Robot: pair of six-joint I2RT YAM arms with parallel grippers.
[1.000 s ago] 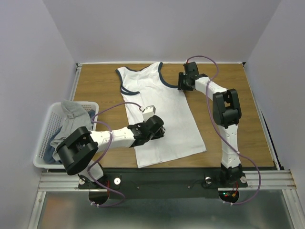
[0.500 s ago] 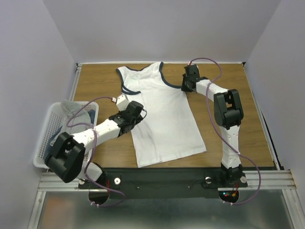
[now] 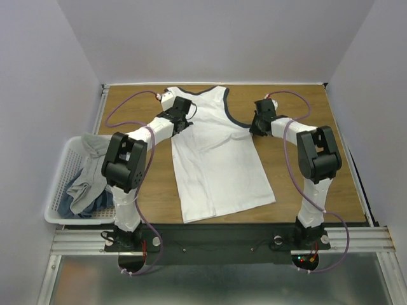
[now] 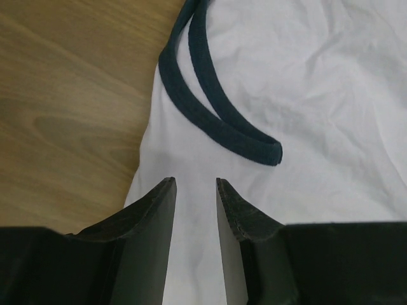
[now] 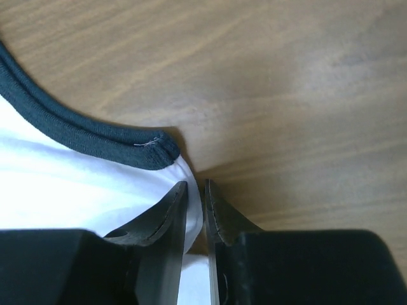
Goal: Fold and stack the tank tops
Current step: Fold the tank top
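wood table point(image 3: 346, 190); arms outstretched; left fingers point(image 4: 168, 192) apart over white tank top point(image 3: 216, 165); right fingers point(image 5: 179, 198) pinch it

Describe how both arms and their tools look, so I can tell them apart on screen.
Both arms match: the left arm and right arm have white links joined by bulky black joint housings, each trailed by a thin purple cable. The left tool and right tool each have two black, tapering fingers. I see no distinguishing markings.

Robot lab test cell, plain white walls point(image 3: 38, 63) boxing a wooden counter point(image 3: 346, 184), robot arms point(image 3: 315, 159) bolted by aluminium rail point(image 3: 362, 238).
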